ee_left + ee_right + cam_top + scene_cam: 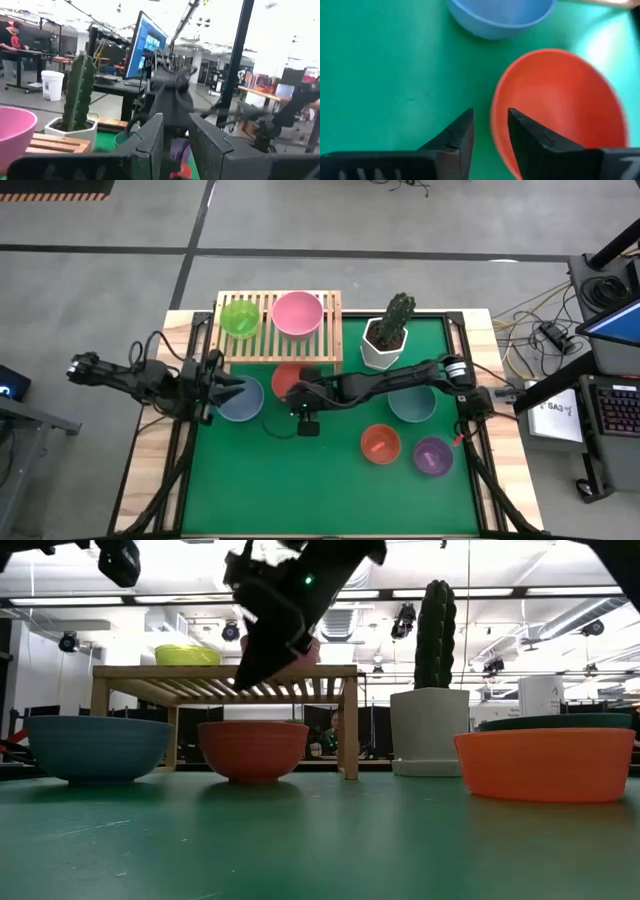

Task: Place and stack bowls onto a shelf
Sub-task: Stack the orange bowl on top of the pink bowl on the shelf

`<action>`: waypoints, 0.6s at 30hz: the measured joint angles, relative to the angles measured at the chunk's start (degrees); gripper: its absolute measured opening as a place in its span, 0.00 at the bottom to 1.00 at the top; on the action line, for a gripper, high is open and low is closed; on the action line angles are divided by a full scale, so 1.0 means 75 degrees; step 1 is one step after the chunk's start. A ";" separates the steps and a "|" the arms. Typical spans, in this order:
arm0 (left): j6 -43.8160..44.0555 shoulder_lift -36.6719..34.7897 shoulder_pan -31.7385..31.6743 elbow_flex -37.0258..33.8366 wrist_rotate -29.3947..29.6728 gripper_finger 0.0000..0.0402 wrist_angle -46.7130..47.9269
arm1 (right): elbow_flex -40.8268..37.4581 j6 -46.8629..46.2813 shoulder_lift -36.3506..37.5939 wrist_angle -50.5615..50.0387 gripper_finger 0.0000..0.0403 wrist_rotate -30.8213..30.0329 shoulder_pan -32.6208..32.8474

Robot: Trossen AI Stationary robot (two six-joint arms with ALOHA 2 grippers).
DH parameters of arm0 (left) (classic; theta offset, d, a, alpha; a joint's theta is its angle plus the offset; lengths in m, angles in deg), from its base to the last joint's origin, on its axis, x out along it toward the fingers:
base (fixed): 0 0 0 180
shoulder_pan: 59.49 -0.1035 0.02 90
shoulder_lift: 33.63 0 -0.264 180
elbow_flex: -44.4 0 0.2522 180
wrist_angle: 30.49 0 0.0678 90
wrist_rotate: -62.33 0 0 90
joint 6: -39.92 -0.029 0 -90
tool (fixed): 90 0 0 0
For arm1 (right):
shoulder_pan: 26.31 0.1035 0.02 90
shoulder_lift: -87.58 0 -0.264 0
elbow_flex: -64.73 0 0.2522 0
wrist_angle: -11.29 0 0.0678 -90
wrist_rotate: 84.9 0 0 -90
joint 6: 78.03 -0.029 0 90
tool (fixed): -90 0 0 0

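Observation:
The light-wood shelf [280,352] stands at the mat's far edge, with a lime green bowl [240,318] and a pink bowl [298,313] on its slats. A coral-red bowl [286,377] and a blue-grey bowl [243,404] sit on the mat in front of it. My right gripper [490,131] is open and hangs above the coral-red bowl's rim [494,120], one finger over the inside and one outside, clear of it in the low view [250,675]. My left gripper [240,391] is open and empty, held level above the blue-grey bowl.
A teal bowl [412,404], a red-orange bowl [380,444] and a purple bowl [432,456] sit on the mat's right half. A white pot with a cactus [386,338] stands to the right of the shelf. The mat's near part [270,490] is bare.

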 joint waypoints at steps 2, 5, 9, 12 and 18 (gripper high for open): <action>-0.0002 -0.0120 0.0000 0.0000 0.0002 0.18 0.0031 | 0.0131 -0.0092 -0.0160 -0.0054 0.32 0.0067 -0.0015; -0.0002 -0.0195 0.0000 0.0000 0.0000 0.18 0.0183 | 0.0250 -0.0092 -0.0342 -0.0101 0.37 -0.0028 -0.0020; -0.0001 -0.0217 0.0000 0.0000 0.0000 0.18 0.0179 | 0.0318 0.0005 -0.0546 -0.0097 0.38 -0.0388 -0.0033; -0.0001 -0.0178 0.0000 0.0000 0.0002 0.18 0.0201 | 0.0318 0.0038 -0.0665 -0.0160 0.38 -0.0533 -0.0061; -0.0002 -0.0173 0.0000 0.0000 0.0002 0.18 0.0186 | 0.0315 0.0052 -0.0831 -0.0258 0.38 -0.0535 -0.0151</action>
